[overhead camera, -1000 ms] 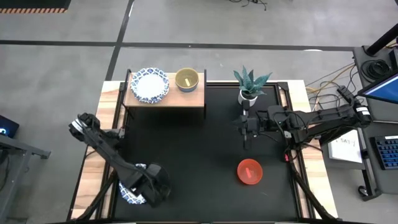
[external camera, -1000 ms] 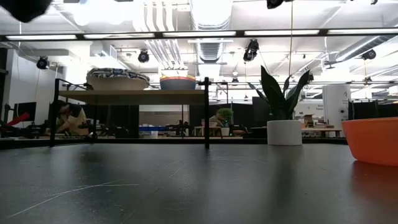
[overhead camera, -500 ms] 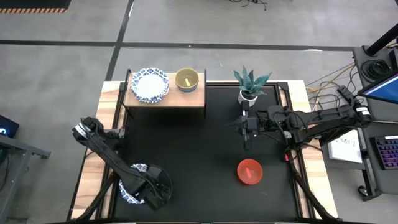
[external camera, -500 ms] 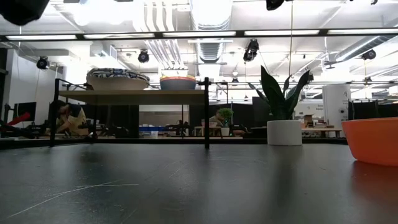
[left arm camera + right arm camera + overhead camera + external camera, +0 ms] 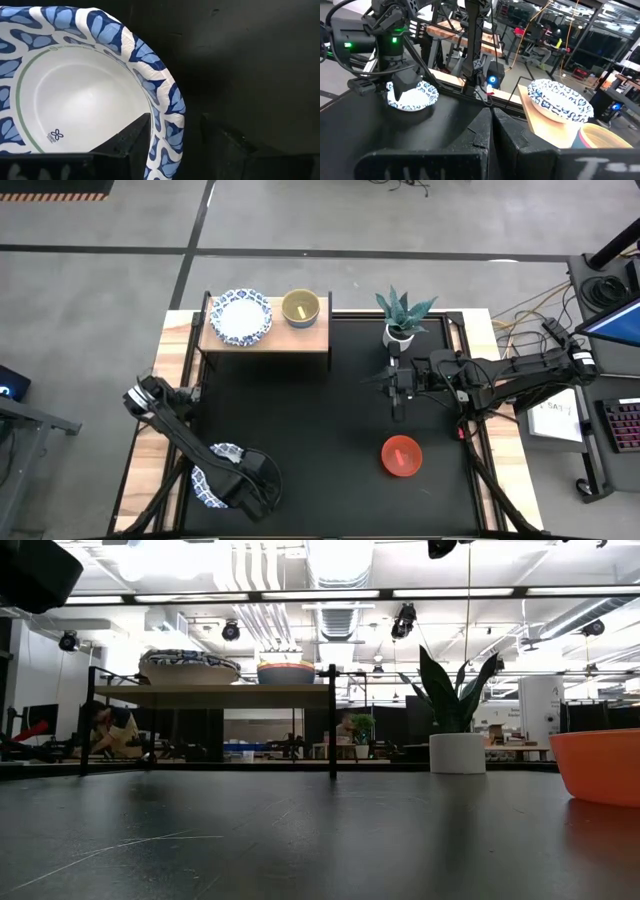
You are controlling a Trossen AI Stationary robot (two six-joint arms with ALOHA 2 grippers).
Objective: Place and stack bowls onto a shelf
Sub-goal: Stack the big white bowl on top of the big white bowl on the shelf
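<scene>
Black tabletop spreads under me, the shelf [image 5: 266, 338] at its far edge carrying a patterned bowl [image 5: 241, 316] and a yellow bowl [image 5: 300, 307]. My left gripper [image 5: 175, 137] stands open astride another patterned bowl's [image 5: 75, 95] rim at the near-left corner. My right gripper [image 5: 399, 408] hangs shut mid-table beyond the red bowl [image 5: 401, 456].

Hidden and cropped parts of the scene

Patterned bowl [image 5: 213, 480] at the table's near left corner half covered from above by the left gripper [image 5: 245, 488]; same bowl cut off by the frame in the left wrist view. Red bowl [image 5: 603, 766] cropped at the low view's edge. Contents of the yellow bowl [image 5: 300, 307] too small to identify.
</scene>
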